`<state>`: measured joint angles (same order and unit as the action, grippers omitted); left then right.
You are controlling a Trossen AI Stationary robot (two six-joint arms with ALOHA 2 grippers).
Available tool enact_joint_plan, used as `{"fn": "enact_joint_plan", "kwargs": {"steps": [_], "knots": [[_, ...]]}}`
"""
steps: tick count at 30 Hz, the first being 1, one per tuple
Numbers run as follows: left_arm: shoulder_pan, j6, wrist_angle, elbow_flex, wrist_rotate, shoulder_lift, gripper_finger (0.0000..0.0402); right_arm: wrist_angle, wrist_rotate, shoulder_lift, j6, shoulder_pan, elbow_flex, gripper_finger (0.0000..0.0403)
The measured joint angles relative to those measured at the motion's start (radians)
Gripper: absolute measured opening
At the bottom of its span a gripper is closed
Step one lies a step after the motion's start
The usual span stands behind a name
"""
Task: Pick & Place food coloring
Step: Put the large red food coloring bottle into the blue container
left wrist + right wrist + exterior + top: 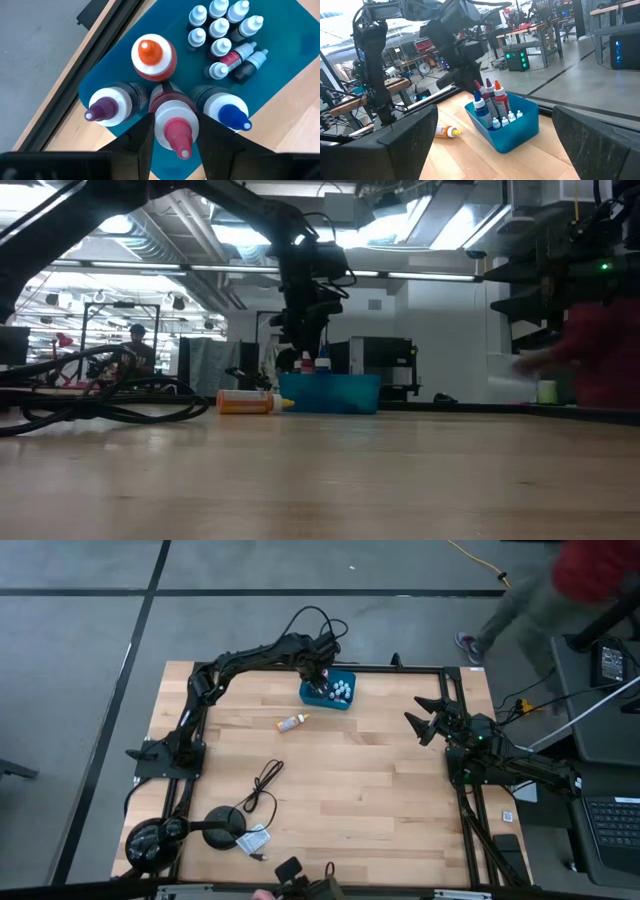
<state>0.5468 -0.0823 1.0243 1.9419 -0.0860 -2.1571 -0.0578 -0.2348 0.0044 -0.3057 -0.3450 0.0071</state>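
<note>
The food coloring sits mostly in a teal tray (340,700) at the far middle of the table (380,790), and we go through the scene from its left side across. At the near left we see a round black base (225,828) with a black cable (265,785) looping away from it, and a small white packet (256,840) lying just beside the base. Farther back, a single yellow-orange bottle (292,723) lies on its side on the wood, just near-left of the tray and apart from it. The left arm reaches from the table's left edge over the far side, and its left gripper (172,131) hangs over the tray with both fingers (137,142) pressed against a red-capped bottle (172,122), holding it upright among the others. Around that bottle we see three more large ones standing in the tray: a purple-capped bottle (107,105), an orange-capped bottle (152,57) and a blue-capped bottle (227,110). Beyond them in the tray stands a cluster of tiny bottles (220,30) with pale caps, two of them tipped over. At the right edge of the table the right gripper (432,720) waits well apart from the tray, its fingers spread wide with nothing between them. Off the table at the far right, a person (560,585) in a red top shows blurred.
</note>
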Motion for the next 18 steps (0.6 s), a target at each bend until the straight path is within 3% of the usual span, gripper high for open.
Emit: {"fn": "enact_joint_plan", "kwargs": {"steps": [18], "knots": [[-0.001, 0.0, -0.004, -0.001, 0.002, 0.0, 0.0157, 0.0, 0.0, 0.0, 0.0, 0.0, 0.0, 0.0392]]}}
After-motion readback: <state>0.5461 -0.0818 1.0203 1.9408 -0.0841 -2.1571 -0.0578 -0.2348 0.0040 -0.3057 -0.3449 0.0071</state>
